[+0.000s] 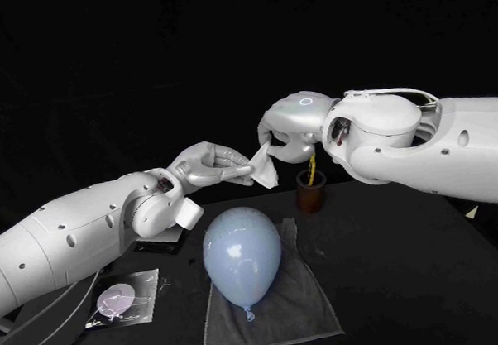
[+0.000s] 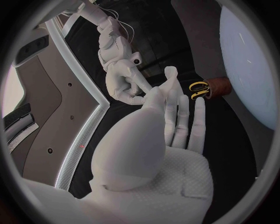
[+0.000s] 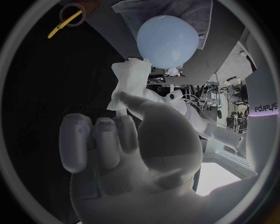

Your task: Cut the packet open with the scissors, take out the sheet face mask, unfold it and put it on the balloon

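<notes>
both arms raised, hands meeting over far end of balloon (image 1: 242, 252). right hand (image 1: 287, 127) pinches top of mask (image 1: 263, 164); left hand (image 1: 213, 166) grips its lower edge. balloon lies on towel (image 1: 290, 314).

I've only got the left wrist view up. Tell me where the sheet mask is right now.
Observer: Both hands have it. The left hand and the right hand pinch the sheet mask between their fingers, up off the table.
Operator: Tell me how far open it is.
Observer: It looks folded. The head view shows a small white triangle, and the right wrist view shows it as a flat, roughly rectangular piece.
Operator: Give me the balloon's position.
Observer: The balloon lies on a grey towel with its knot towards the robot, and it is not touching the mask.
</notes>
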### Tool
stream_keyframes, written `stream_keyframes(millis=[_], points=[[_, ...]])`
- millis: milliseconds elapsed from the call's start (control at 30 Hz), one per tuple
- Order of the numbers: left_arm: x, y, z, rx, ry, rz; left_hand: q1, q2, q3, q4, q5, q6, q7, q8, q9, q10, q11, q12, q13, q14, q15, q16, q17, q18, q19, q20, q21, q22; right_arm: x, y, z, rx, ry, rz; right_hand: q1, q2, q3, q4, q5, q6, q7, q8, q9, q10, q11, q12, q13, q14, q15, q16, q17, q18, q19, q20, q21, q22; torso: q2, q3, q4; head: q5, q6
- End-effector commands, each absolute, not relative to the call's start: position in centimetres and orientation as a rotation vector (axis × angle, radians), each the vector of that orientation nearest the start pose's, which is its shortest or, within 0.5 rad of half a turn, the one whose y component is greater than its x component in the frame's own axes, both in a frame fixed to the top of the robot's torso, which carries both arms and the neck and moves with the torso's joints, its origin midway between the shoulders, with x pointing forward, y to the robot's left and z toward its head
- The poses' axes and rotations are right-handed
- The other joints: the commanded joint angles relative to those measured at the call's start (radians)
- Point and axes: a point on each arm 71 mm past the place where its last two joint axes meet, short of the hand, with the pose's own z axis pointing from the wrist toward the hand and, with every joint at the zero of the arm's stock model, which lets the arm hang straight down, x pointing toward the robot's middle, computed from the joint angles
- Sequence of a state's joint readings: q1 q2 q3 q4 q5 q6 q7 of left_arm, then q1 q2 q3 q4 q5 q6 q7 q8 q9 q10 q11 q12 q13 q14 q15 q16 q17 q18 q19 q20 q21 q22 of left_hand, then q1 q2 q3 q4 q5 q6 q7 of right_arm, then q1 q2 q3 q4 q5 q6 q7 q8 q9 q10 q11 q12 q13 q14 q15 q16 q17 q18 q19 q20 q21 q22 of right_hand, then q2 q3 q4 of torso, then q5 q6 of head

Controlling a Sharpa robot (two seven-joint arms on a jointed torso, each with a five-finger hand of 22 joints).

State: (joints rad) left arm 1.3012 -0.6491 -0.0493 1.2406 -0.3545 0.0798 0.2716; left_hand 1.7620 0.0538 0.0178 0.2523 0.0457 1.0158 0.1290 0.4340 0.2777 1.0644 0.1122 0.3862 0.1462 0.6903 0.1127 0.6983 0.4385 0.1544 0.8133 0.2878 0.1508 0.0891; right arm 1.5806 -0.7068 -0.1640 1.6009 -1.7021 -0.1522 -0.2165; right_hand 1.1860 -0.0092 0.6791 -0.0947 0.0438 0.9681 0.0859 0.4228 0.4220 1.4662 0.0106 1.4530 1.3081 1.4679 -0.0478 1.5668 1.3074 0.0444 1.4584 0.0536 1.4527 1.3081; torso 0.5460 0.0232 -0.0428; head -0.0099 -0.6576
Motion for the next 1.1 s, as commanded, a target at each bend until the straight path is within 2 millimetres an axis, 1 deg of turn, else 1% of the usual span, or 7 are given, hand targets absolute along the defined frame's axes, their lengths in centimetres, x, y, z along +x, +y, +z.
stream_keyframes(millis=[33, 167, 333, 667, 900, 1000, 1100], points=[[53.8, 16.5, -14.9, -0.565, 1.751, -1.602, -0.008, 0.002, 0.019, 0.003, 0.003, -0.013, -0.002, 0.010, 0.035, -0.020, 0.003, 0.012, 0.010, -0.022, 0.004, 0.012, 0.006, 0.013, -0.001, 0.000, -0.005, -0.002, 49.8, -11.3, -5.3, -0.625, 1.465, 0.388, 0.008, -0.005, 0.006, 0.001, 0.005, 0.006, -0.002, 0.027, 0.106, 0.025, -0.004, -0.004, 0.120, 0.103, -0.007, 0.004, 0.263, -0.014, 0.070, -0.003, -0.008, 0.188, 0.000, -0.0006, -0.0014, -0.002, -0.002], [53.8, 16.6, -14.9, -0.579, 1.733, -1.590, -0.038, 0.007, 0.037, 0.018, 0.003, -0.033, -0.018, 0.020, 0.056, -0.042, 0.011, 0.042, 0.033, -0.042, 0.010, 0.048, 0.026, 0.012, 0.002, 0.000, -0.004, -0.002, 50.1, -11.2, -6.0, -0.620, 1.488, 0.369, 0.008, -0.007, 0.009, 0.003, 0.005, 0.003, -0.001, 0.025, 0.105, 0.019, -0.003, -0.016, 0.108, 0.103, -0.006, 0.004, 0.263, -0.012, 0.067, -0.002, -0.016, 0.183, -0.001, -0.0006, -0.0004, -0.004, -0.004], [53.9, 17.0, -14.8, -0.573, 1.742, -1.532, -0.085, -0.015, 0.118, 0.016, 0.003, -0.063, -0.023, 0.040, 0.121, -0.167, 0.017, 0.267, 0.188, -0.128, 0.008, 0.212, 0.105, 0.013, 0.016, -0.002, 0.010, 0.006, 50.5, -11.2, -7.0, -0.610, 1.513, 0.356, 0.008, -0.008, 0.011, 0.004, 0.005, 0.002, -0.001, 0.023, 0.105, 0.017, -0.003, -0.018, 0.106, 0.103, -0.006, 0.004, 0.263, -0.012, 0.066, -0.002, -0.019, 0.182, 0.000, -0.0016, 0.0005, -0.006, -0.009], [55.9, 17.3, -10.5, -0.323, 1.785, -1.226, -0.137, -0.068, 0.226, -0.010, 0.004, -0.055, -0.030, 0.037, 0.165, -0.179, -0.037, 0.579, 0.363, -0.037, -0.054, 0.428, 0.168, 0.022, 0.149, -0.068, 0.190, 0.115, 50.3, -12.5, -7.8, -0.528, 1.506, 0.371, 0.011, -0.012, 0.015, 0.002, 0.005, 0.005, -0.002, 0.024, 0.105, 0.025, -0.004, -0.008, 0.119, 0.103, -0.006, 0.004, 0.263, -0.016, 0.072, -0.002, -0.001, 0.193, -0.004, -0.0002, 0.0040, -0.010, -0.014], [56.1, 17.8, -9.4, -0.201, 1.764, -1.060, -0.177, -0.105, 0.297, -0.028, 0.003, -0.040, -0.032, 0.021, 0.183, -0.193, -0.050, 0.657, 0.398, -0.017, -0.071, 0.489, 0.169, 0.014, 0.132, -0.099, 0.322, 0.215, 50.2, -13.2, -7.6, -0.455, 1.482, 0.406, 0.015, -0.015, 0.021, -0.001, 0.006, 0.009, -0.003, 0.025, 0.105, 0.029, -0.005, -0.006, 0.122, 0.103, -0.008, 0.004, 0.263, -0.018, 0.075, -0.003, 0.007, 0.198, -0.007, 0.0047, 0.0032, -0.006, -0.020], [56.0, 18.0, -8.9, -0.187, 1.740, -1.035, -0.191, -0.120, 0.334, -0.040, 0.003, -0.036, -0.031, 0.016, 0.193, -0.198, -0.046, 0.667, 0.398, -0.028, -0.067, 0.500, 0.164, 0.012, 0.093, -0.110, 0.377, 0.263, 49.8, -13.4, -7.8, -0.427, 1.475, 0.435, 0.012, -0.018, 0.021, 0.013, 0.006, 0.010, -0.003, 0.024, 0.105, 0.022, -0.005, -0.019, 0.109, 0.103, -0.007, 0.004, 0.263, -0.015, 0.070, -0.003, -0.005, 0.191, 0.001, 0.0003, -0.0014, -0.001, -0.017], [55.8, 17.8, -9.6, -0.170, 1.776, -1.020, -0.212, -0.130, 0.360, -0.046, 0.002, -0.032, -0.033, 0.012, 0.199, -0.211, -0.044, 0.673, 0.399, -0.037, -0.066, 0.507, 0.160, 0.001, 0.059, -0.106, 0.412, 0.295, 50.0, -13.5, -7.8, -0.412, 1.494, 0.442, 0.017, -0.020, 0.025, 0.010, 0.006, 0.010, -0.003, 0.023, 0.105, 0.027, -0.005, -0.011, 0.118, 0.103, -0.008, 0.004, 0.263, -0.016, 0.072, -0.003, 0.001, 0.195, -0.006, 0.0068, 0.0032, -0.007, -0.021]])
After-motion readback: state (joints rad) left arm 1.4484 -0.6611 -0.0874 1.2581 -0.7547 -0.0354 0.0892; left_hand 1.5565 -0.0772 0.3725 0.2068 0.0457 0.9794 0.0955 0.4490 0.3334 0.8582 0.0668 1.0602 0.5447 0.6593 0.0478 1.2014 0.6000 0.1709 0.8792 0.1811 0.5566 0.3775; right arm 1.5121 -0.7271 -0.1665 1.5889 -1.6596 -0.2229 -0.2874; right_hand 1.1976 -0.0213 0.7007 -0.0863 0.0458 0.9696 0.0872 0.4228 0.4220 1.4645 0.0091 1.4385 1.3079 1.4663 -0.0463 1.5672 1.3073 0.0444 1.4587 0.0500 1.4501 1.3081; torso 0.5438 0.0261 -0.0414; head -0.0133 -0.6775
